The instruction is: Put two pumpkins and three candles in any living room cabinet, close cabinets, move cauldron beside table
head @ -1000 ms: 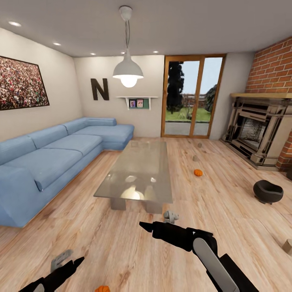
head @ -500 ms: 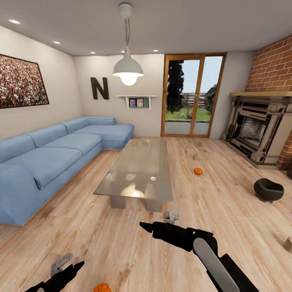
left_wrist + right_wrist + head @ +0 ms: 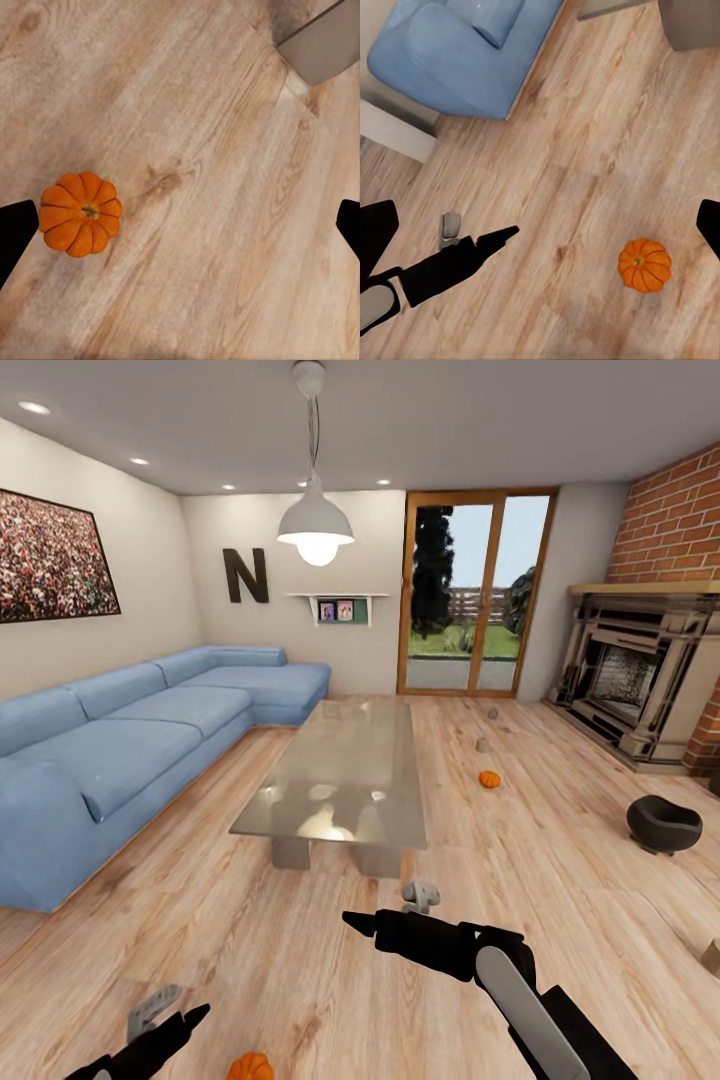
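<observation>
Living room, light plank floor, white walls, brick at far right; left to right: crowd-photo picture on the left wall; blue corner sofa under it; only readable writing is one big dark letter "N" on the back wall; small shelf with two framed pics beside it, too small to read; one white pendant lamp above the table; glass garden doors behind; ornate fireplace at right.

Counts: pumpkins 2, one on the floor at the bottom edge just right of the left gripper, the other on the floor right of the table; 2 small tan lumps farther back, and, probably candles but too small to be sure; a tan object cut by the right edge, can't identify; cauldron 1, on the floor at right, well apart from the table.

Left gripper: fingertips wide apart in the left wrist view, nothing between them; near pumpkin sits just beside one fingertip. Right gripper: spread wide in the right wrist view, empty, pumpkin on the floor below it.
</observation>
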Robot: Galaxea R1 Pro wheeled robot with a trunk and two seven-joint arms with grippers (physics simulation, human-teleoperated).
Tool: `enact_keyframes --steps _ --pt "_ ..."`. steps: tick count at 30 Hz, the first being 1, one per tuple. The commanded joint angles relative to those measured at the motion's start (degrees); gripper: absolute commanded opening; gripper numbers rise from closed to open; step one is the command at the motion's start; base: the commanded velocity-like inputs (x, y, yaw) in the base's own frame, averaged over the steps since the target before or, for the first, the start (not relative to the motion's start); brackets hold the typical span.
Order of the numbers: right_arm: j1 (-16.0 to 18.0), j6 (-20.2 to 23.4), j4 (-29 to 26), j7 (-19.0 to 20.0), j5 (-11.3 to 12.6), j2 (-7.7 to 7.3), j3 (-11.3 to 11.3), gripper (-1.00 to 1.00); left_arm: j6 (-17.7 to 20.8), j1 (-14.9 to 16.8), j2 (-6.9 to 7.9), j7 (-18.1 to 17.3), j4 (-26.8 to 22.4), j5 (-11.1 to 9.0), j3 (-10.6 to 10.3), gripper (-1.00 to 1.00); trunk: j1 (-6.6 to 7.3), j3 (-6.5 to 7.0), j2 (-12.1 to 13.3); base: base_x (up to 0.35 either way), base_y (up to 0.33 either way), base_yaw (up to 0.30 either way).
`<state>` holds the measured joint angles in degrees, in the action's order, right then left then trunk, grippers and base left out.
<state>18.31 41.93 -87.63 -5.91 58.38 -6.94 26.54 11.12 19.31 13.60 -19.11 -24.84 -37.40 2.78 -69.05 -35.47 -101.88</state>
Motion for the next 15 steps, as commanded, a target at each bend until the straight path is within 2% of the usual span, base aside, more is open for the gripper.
enact_keyframes --steps 1,7,15 --pt "0.06 0.06 -0.03 -0.6 0.82 -0.03 0.09 1.0 0.58 0.03 -0.04 -0.23 -0.03 -0.48 0.29 1.0 -0.22 -0.24 -0.45 0.0 0.0 0.0" --pt "0.06 0.08 0.27 -0.6 2.21 -0.08 0.14 1.0 0.53 0.03 -0.06 -0.23 -0.03 -0.47 0.29 1.0 -1.54 -1.32 -2.85 0.0 0.0 0.0" --pt "0.06 0.08 0.43 -0.6 2.5 -0.09 0.1 1.0 0.52 0.03 -0.06 -0.23 -0.03 -0.47 0.29 1.0 -3.3 -2.76 -6.06 0.0 0.0 0.0"
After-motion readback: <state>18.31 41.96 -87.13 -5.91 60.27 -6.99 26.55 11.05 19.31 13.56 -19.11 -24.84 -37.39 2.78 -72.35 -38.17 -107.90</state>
